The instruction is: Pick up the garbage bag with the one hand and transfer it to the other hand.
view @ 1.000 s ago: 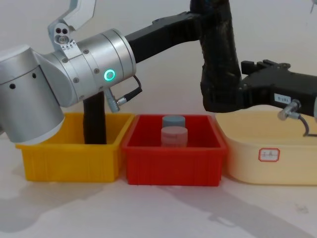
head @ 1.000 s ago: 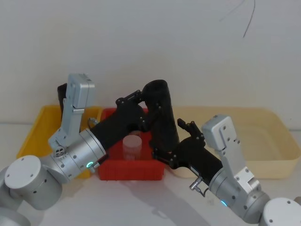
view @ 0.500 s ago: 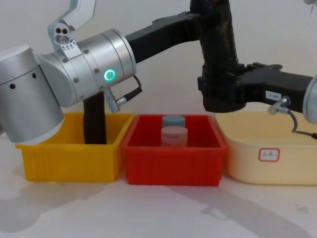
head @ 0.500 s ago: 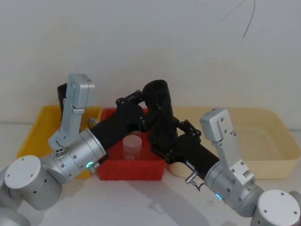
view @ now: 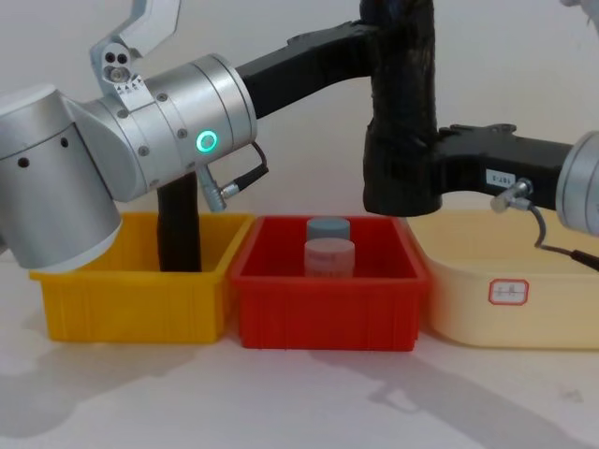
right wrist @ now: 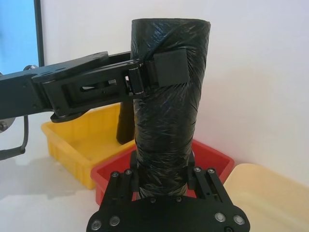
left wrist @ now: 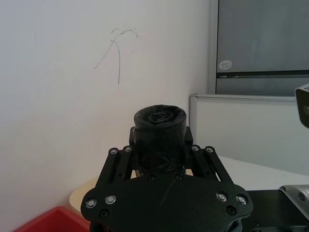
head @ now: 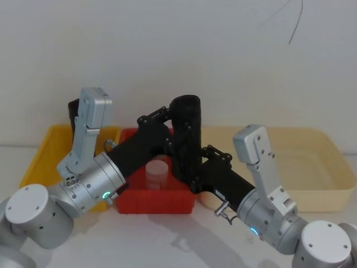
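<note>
Thick matte-black crinkled-plastic garbage bag (view: 402, 103): upright above the red plastic bin (view: 328, 299). Left gripper (right wrist: 166, 67), from 9 o'clock: jaws clamp its top. Right gripper (view: 412, 178), from 3 o'clock: jaws clamp its base.

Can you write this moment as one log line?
handover; left end effector: shut on garbage bag, upper part; right end effector: at its lower end; bag aloft
</note>
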Motion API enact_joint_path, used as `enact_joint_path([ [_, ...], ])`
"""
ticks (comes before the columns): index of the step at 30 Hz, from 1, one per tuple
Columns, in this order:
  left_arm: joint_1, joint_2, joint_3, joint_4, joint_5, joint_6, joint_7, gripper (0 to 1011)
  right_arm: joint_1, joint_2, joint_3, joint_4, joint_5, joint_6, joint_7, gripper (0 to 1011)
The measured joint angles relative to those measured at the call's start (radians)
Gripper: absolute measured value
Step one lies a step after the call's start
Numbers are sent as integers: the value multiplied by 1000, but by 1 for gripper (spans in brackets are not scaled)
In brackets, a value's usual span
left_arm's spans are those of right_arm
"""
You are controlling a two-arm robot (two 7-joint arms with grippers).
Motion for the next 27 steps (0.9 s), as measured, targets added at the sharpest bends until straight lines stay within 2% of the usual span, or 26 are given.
enact_joint_path([
  [7,0,0,0,0,0,0,0,614,3,1,0,0,7,0,1,509],
  [9,0,0,0,0,0,0,0,693,3,1,0,0,8,-1,1,509],
  [11,0,0,0,0,0,0,0,721,3,2,2,0,9,-1,0,509],
  [12,0,0,0,0,0,0,0,785,3,2,3,0,9,-1,-1,509],
  [13,0,0,0,0,0,0,0,800,3,2,4,0,10,-1,-2,509],
  [14,0,0,0,0,0,0,0,853,4,2,6,0,10,-2,-4,509],
  [17,0,0,0,0,0,0,0,900,4,3,11,1,11,-2,-8,509],
  [20,0,0,0,0,0,0,0,1000,7,4,25,5,12,-2,-16,509],
  [27,0,0,0,0,0,0,0,1002,20,6,60,26,15,-1,-37,509],
])
